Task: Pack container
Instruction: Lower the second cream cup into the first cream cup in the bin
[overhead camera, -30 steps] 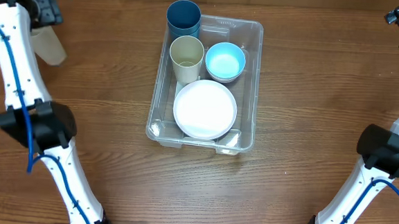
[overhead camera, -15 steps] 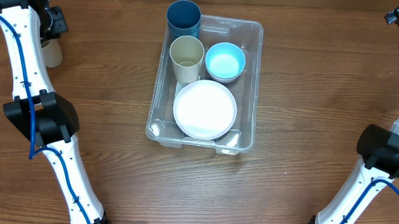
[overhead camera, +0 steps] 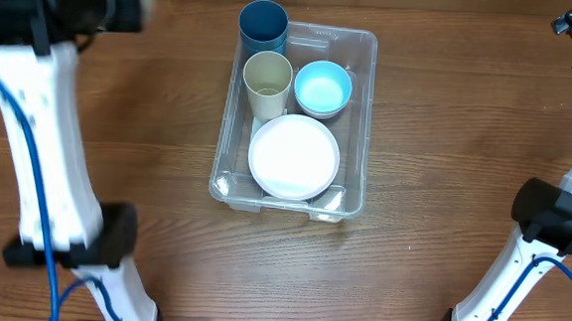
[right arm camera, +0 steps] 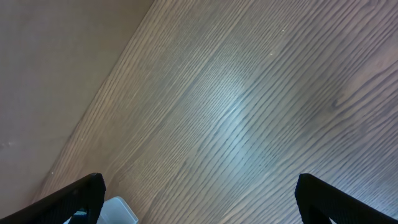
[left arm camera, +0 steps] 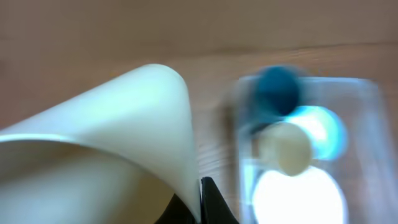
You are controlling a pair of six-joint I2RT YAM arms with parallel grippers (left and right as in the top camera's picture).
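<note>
While motion blur smears the left wrist view, my left gripper [left arm camera: 200, 206] is pinched on the wall of a cream plastic cup [left arm camera: 112, 143], at 10 o'clock over the brown wooden table [overhead camera: 446, 140]. My right gripper [right arm camera: 199, 202] hangs at 2 o'clock, jaws wide, nothing between them. Large clear rectangular plastic container [overhead camera: 357, 135] sits at table centre. Contents: dark blue round cup [overhead camera: 264, 23] at its 11 o'clock corner, beige cup [overhead camera: 267, 80] just beside it at 6, pale blue bowl [overhead camera: 322, 86] at 1 o'clock, white round bowl [overhead camera: 293, 156] at 6 o'clock.
</note>
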